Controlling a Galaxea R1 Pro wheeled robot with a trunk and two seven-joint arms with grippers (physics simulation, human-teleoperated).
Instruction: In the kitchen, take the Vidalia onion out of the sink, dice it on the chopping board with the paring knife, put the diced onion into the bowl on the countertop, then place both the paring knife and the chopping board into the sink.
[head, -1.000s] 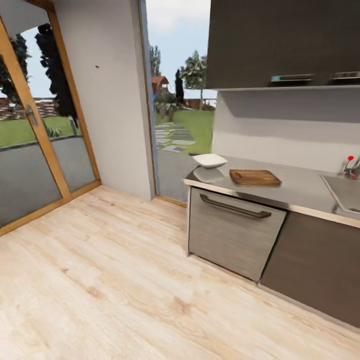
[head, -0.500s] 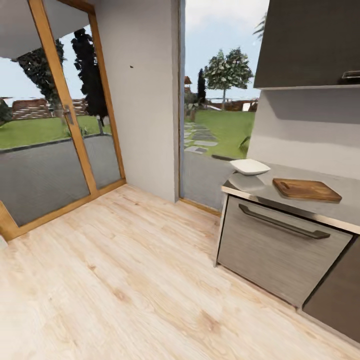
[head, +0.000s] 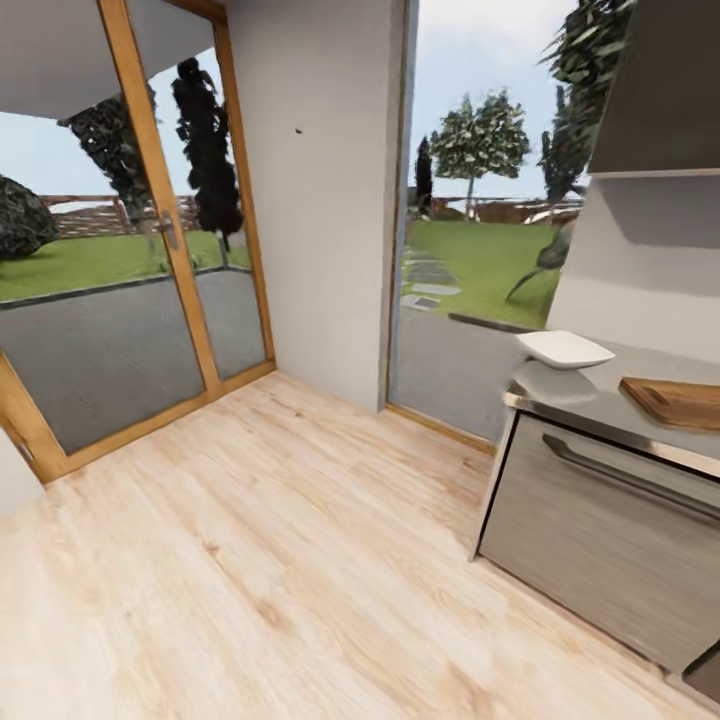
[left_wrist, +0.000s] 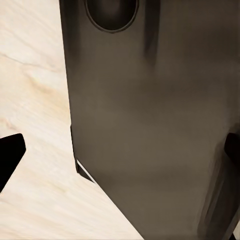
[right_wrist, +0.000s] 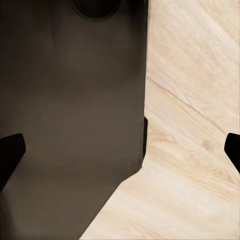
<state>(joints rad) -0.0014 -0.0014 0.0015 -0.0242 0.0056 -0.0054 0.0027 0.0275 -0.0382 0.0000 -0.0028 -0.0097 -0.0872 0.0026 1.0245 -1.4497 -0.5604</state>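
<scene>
Your left fingers (left_wrist: 10, 157) and right fingers (right_wrist: 10, 152) stand wide apart, holding nothing, over the wooden floor (head: 250, 560). On the surface (head: 600, 395) at right sit the bowl (head: 565, 349) and chopping board (head: 675, 400). You look to be turning left, away from them; next, turn right toward them.

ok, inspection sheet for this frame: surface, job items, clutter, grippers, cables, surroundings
Surface: long grey glossy countertop at the head view's right edge, over a grey front with a dark bar handle.
Job's things: shallow glossy white bowl at the countertop's end; rectangular brown wooden chopping board beside it, cut off by the frame.
Clutter: nothing seen.
Grippers: left gripper and right gripper open, empty, hanging over the floor beside a dark panel.
Cables: nothing seen.
Surroundings: pale wood floor, wood-framed glass door, garden outside.
</scene>
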